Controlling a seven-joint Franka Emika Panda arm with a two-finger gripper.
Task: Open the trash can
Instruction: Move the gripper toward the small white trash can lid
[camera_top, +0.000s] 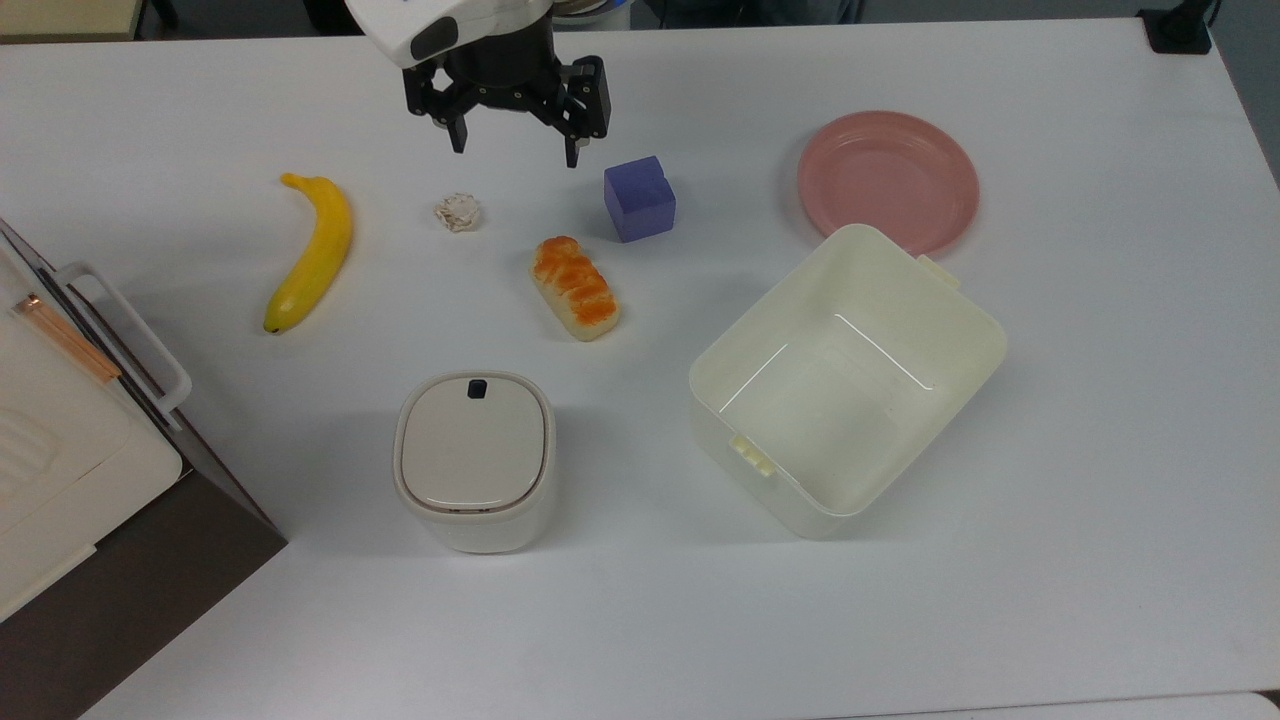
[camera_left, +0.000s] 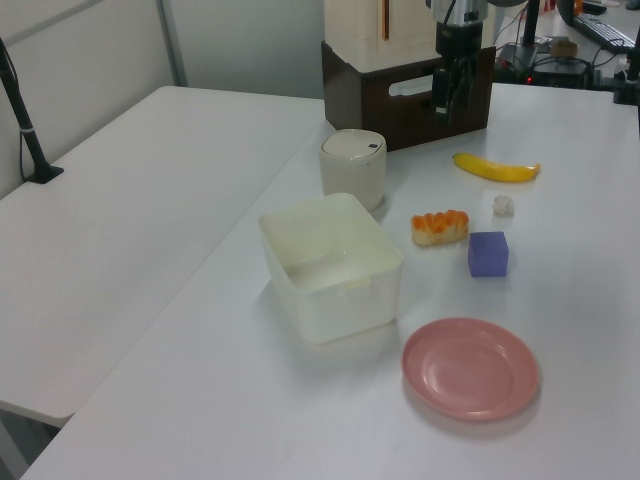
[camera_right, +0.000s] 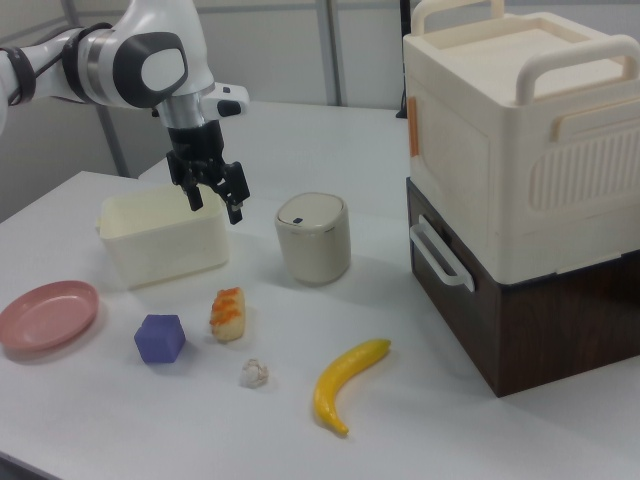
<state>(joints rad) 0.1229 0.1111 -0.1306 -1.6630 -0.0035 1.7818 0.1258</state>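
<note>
The trash can (camera_top: 475, 460) is a small cream-white bin with a beige lid lying flat and shut. A small dark button (camera_top: 477, 388) sits at the lid's far rim. It stands near the table's front in the top view, and it also shows in the left view (camera_left: 353, 165) and the right view (camera_right: 313, 238). My gripper (camera_top: 515, 150) hangs open and holds nothing at the far side of the table. It is well behind the can, above a gap between a paper ball and a purple cube. In the right view the gripper (camera_right: 215, 205) is above the table, to the can's left.
A lidless pale-yellow tub (camera_top: 740, 470) stands to the can's right in the top view, with a pink plate (camera_top: 888, 180) behind it. A paper ball (camera_top: 459, 211) and a bread piece (camera_top: 575, 287) lie between gripper and can, with a banana off to the left and a purple cube to the right. A cream box on a brown cabinet (camera_top: 60, 450) fills the top view's left edge.
</note>
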